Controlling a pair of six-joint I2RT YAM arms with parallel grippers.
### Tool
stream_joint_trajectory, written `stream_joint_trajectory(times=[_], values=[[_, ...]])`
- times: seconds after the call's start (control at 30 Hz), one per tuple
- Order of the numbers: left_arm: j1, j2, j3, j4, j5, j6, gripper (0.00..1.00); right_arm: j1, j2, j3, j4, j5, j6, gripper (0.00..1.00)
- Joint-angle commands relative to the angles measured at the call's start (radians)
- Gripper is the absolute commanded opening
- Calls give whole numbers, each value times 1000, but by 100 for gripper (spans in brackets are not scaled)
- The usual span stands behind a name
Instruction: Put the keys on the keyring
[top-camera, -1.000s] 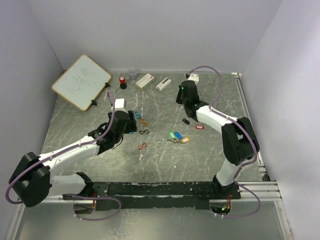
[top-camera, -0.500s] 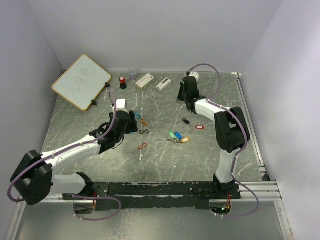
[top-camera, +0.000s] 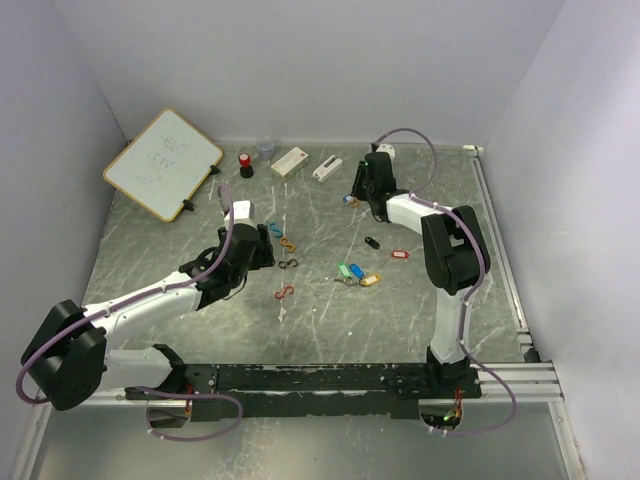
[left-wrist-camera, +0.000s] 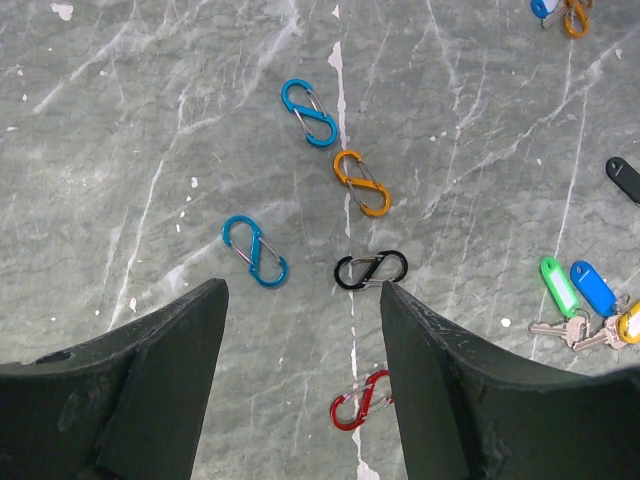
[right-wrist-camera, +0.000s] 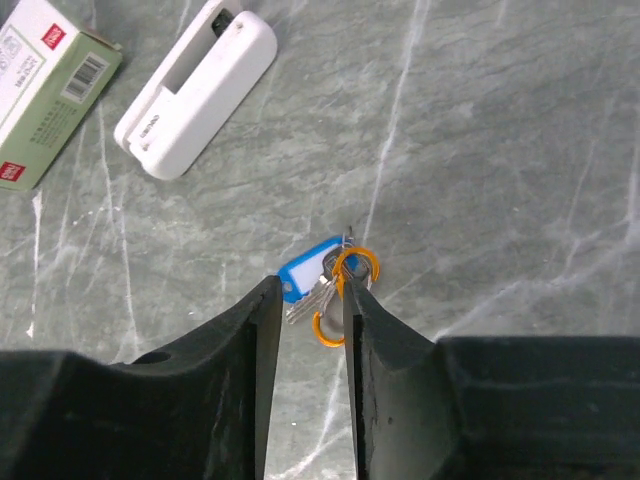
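Left fingers (left-wrist-camera: 150, 380): wide apart, empty, above S-clips (left-wrist-camera: 370, 270).
Right fingers (right-wrist-camera: 230, 360): slightly apart, tips straddling blue-tagged key (right-wrist-camera: 308, 277) on orange ring (right-wrist-camera: 355, 268), far bench (top-camera: 400, 310).
Other keys (top-camera: 356, 273): 3 tagged, bunched mid-bench.

A whiteboard (top-camera: 163, 163) sits at the worktop's (top-camera: 330, 320) far left corner. Along the far edge to its right stand a small bottle (top-camera: 245, 164), a cup (top-camera: 265, 148), a carton (top-camera: 290, 161) and a slim case (top-camera: 326, 168), in that order. Before the case, a little to its right, lies a tagged key on a clip (right-wrist-camera: 312, 275). Five S-shaped clips (left-wrist-camera: 370, 270) are scattered left of centre, apart from one another. Right of them lies a cluster of tagged keys (top-camera: 357, 273), with two single tagged keys (top-camera: 400, 254) just behind it, toward the right edge.
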Motion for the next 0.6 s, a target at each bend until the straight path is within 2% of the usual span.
stream_joint_trajectory(times=[0.0,0.07,0.23,0.33,0.47,0.57], values=[[5,-1,-1,26,0,-8,73,-26,-59,-28,32,12,-1,34],[5,4,-1,28,3,-9,73,-35,-87,-55,34,20,-4,39],[5,16,1,33,6,-10,73,-40,-181,-167,29,36,-7,39],[6,20,-1,38,9,-7,73,-41,-247,-240,4,37,-1,43],[6,24,-5,51,22,-5,74,-35,-352,-324,-39,4,-5,57],[5,37,-11,74,44,-6,80,-8,-403,-384,-94,-5,-9,62]])
